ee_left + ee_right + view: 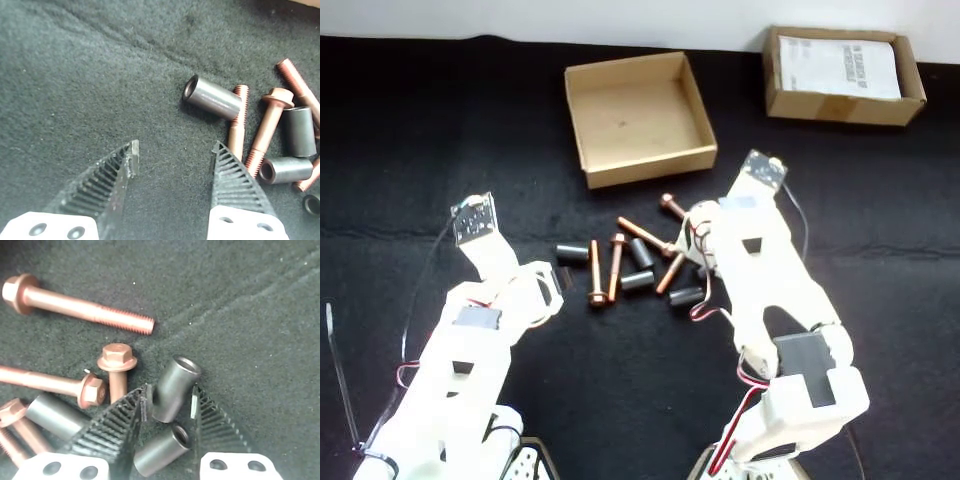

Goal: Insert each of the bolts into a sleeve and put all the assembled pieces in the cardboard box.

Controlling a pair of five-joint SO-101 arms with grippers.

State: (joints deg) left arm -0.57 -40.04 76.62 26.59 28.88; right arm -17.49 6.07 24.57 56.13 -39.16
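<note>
Several copper bolts (616,265) and dark sleeves (637,281) lie scattered on the black cloth in front of the open cardboard box (588,150). My right gripper (170,402) is low at the pile's right edge, open narrowly. Its fingers stand on either side of a sleeve (174,385), with thin gaps to it. A second sleeve (162,450) lies just under the fingers. My left gripper (176,152) is open wide over bare cloth left of the pile. A sleeve (212,96) and a bolt (239,125) lie just beyond its fingertips.
A second cardboard box (840,100) holding a printed sheet stands at the back right. In the high view the left gripper (552,285) and right gripper (696,262) flank the pile. Black cloth (440,140) spreads left and behind.
</note>
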